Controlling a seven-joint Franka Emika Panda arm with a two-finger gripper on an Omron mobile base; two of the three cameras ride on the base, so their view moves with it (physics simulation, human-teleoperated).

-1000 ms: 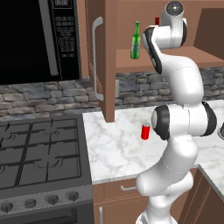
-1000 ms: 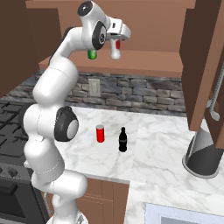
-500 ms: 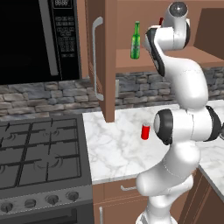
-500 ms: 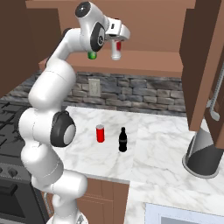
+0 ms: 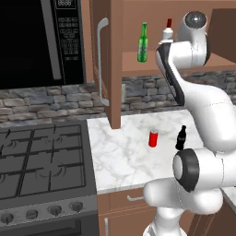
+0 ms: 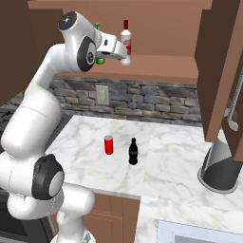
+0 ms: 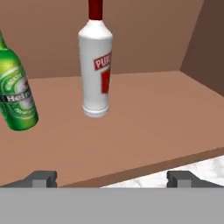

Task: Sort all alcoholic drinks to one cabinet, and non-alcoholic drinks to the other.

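A slim green bottle [image 5: 143,43] and a taller white bottle [image 6: 126,40] with a red cap stand upright side by side on the shelf [image 6: 163,64] of the open left cabinet. In the hand view the white bottle [image 7: 96,65] is straight ahead and the green bottle [image 7: 15,94] is at the left edge. My gripper [image 7: 112,179] is open and empty, hanging just off the shelf's front edge, apart from both bottles. On the marble counter [image 6: 166,147] below, a red can [image 6: 108,144] and a small black bottle [image 6: 133,152] stand close together.
The left cabinet's door [image 5: 106,60] stands open toward the microwave [image 5: 41,41]. A stove [image 5: 41,161] lies left of the counter. At the right, the other cabinet's door [image 6: 220,71] hangs open above a grey cylinder [image 6: 219,163]. A sink [image 6: 199,232] lies at the lower right.
My hand has drawn back a little from the white bottle, which stays standing on the shelf. The jaws remain open.
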